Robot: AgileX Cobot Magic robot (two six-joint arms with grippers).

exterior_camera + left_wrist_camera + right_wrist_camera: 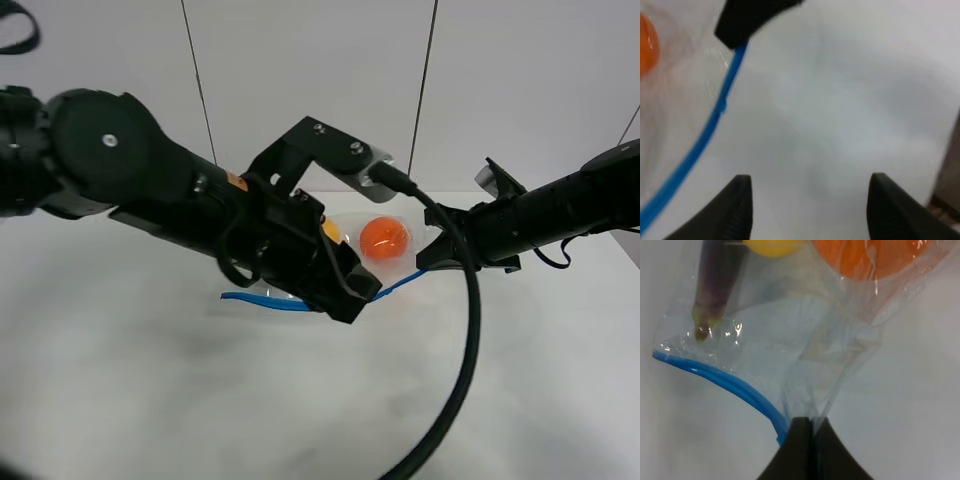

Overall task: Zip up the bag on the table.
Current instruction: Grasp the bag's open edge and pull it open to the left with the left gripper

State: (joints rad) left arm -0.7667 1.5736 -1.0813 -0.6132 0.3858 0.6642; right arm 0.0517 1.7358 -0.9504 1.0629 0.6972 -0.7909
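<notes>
The right gripper [811, 423] is pinched shut on a corner of the bag [790, 335], at the end of its blue zipper strip [725, 376]. The left gripper [810, 179] hovers spread wide and empty beside the strip, and the bag lies on the white table [300, 400]

- Left arm [150, 190]: matte black, thick and rounded, with a large circular joint housing [105, 140] that has one pale screw at its centre.
- A small orange label [236, 182] sits on its casing (print too small to read).
- An angular black bracket [318, 148] with round screws carries a silver-grey camera module [368, 163].
- A thick, glossy black cable [465, 330] plugs in there.
- A thinner black wire [235, 265] loops nearby.
- Right arm [570, 205]: black and slimmer, with a thin black wire [555, 258] beneath it.
- Left fingers [737, 210]: black, finely ridged, blurred.
- Right fingers [797, 450]: dark, smooth, tapering.
</notes>
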